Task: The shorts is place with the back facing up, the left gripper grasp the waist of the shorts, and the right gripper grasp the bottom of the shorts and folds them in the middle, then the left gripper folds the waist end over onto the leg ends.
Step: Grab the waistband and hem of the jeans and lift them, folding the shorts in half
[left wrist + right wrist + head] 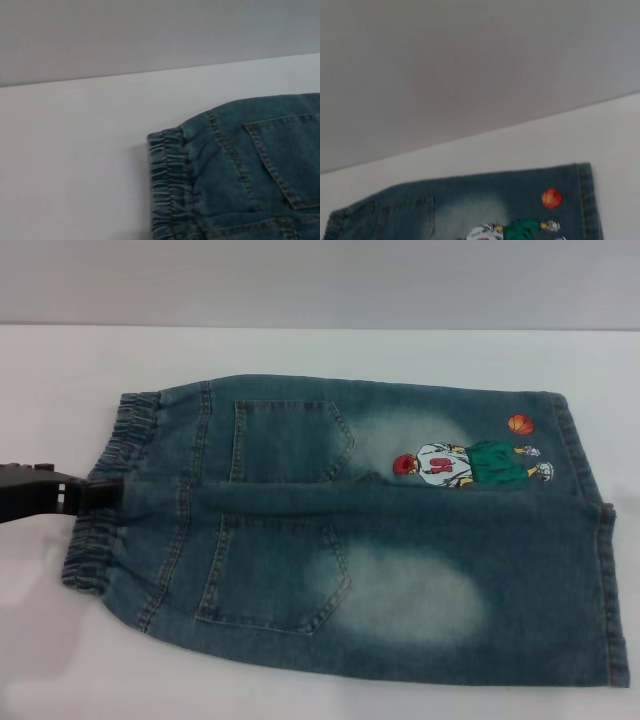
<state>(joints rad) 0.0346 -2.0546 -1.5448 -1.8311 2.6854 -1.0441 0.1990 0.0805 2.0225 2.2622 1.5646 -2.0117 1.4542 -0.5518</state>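
Reaching for the waist: the first step, securing both ends of the garment, is still to be done; no fold made yet.
Left gripper: black claw [95, 492] enters from the left edge of the head view and ends over the gathered elastic waistband [110, 495] at its middle, where the band dips. Fingers: cannot tell whether clenched on the fabric or released; the tips are lost against the denim.
Shorts: long blue denim shorts with faded whitish patches [400, 570] lie flat on the white bench [300, 350], back up, waist to the left, leg ends to the right. Two patch pockets [290, 440] face up; a cartoon basketball-player print [470, 462] sits on the far leg near the hem.
Left wrist view: shows a waistband corner [167, 180] and a pocket seam, no fingers.
Right gripper: not visible in any view; its wrist camera looks down on the far hem [585, 200] and the print from above, so I judge it hovers off the leg ends.
Next move: right gripper must descend onto the hem, and the left must have hold of the waist, then both fold lengthwise.
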